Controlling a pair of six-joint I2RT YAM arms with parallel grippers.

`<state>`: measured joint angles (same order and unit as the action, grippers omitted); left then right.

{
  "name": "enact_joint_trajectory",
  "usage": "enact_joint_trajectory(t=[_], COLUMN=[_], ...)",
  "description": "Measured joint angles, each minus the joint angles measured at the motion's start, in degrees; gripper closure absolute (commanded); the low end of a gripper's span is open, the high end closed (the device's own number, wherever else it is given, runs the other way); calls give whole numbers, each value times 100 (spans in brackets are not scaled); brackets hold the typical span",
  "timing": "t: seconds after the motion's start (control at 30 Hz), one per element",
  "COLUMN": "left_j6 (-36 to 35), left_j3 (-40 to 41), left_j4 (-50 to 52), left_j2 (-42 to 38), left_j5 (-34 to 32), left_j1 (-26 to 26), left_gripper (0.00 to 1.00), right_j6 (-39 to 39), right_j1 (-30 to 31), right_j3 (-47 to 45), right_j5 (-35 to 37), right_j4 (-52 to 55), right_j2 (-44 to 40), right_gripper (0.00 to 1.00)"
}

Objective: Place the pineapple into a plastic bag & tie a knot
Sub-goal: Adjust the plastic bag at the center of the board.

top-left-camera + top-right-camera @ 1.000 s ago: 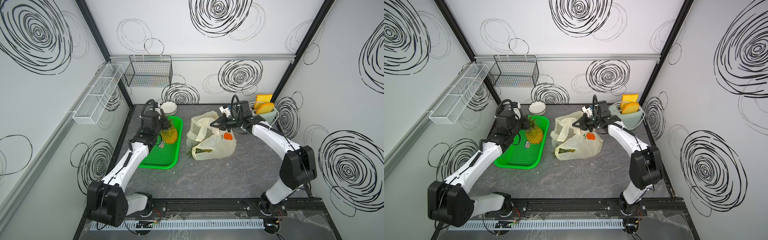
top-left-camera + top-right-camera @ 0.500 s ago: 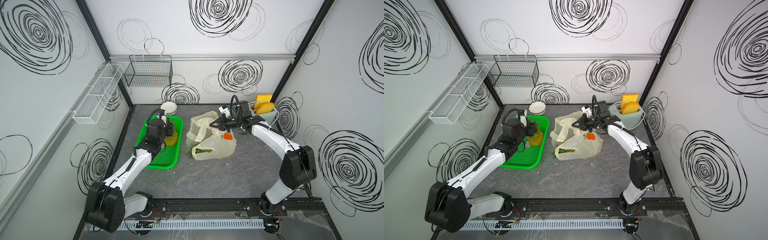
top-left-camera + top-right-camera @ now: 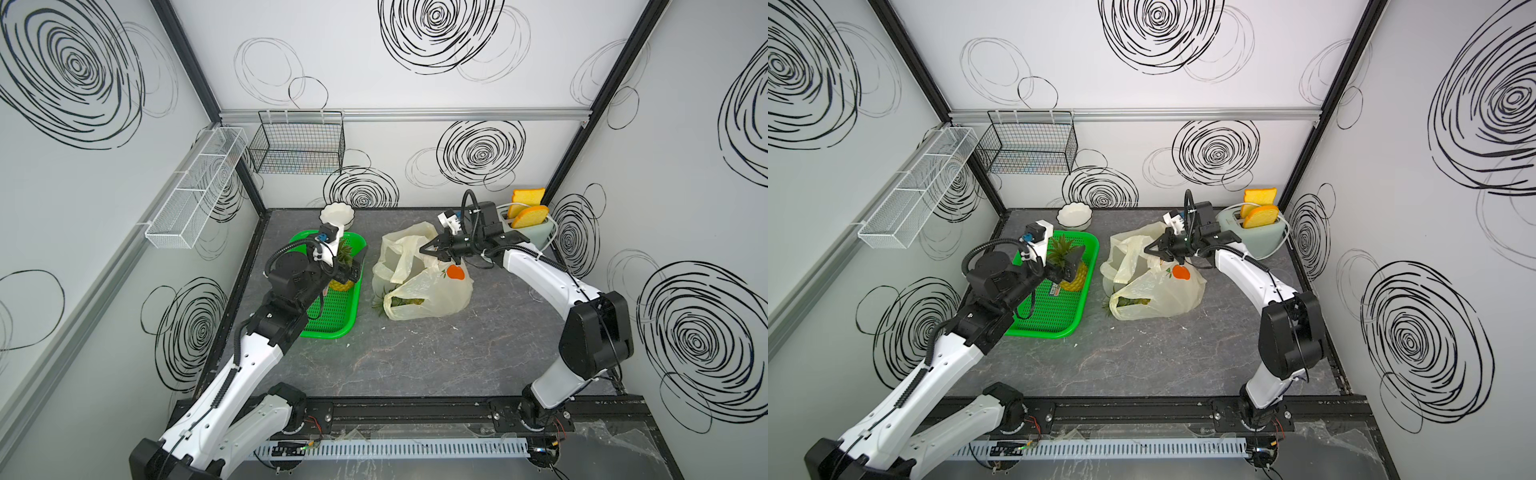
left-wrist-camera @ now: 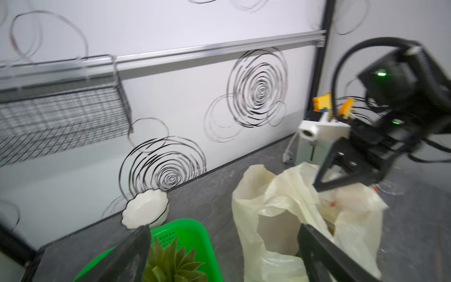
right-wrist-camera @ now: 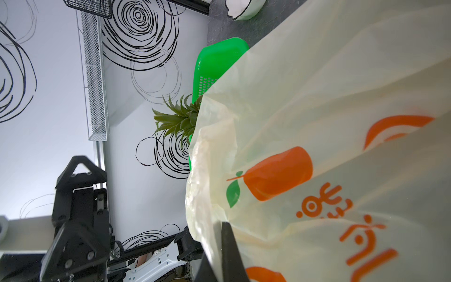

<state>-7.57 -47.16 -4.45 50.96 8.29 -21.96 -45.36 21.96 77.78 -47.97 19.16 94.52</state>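
Left gripper (image 4: 222,232) has risen higher over the green tray (image 3: 332,318) and let go, jaws now spread wide; right arm unchanged.
Left arm reaches forward with the wrist almost level, its open jaws on either side of the leafy crown of the pineapple (image 3: 1073,279), which stands in the tray. Right arm stretches in from the far side, right gripper (image 3: 428,250) pinched shut on the upper edge of the plastic bag (image 3: 432,293), holding it raised. The bag lies just beside the tray, and a second pineapple (image 3: 405,301) shows through it.
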Motion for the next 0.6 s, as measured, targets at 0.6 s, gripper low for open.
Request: enact_joint_trajectory(t=[0.6], left_j6=[-1945], left_j3=[-363], left_j4=[721], left_j2=[2190], left_j5=[-433], left_j1=[-1510], left_gripper=[9], right_j6=[109], right_j1=[0], right_j3=[0], right_j5=[35], right_j4=[74], right_j2=[0], right_gripper=[100])
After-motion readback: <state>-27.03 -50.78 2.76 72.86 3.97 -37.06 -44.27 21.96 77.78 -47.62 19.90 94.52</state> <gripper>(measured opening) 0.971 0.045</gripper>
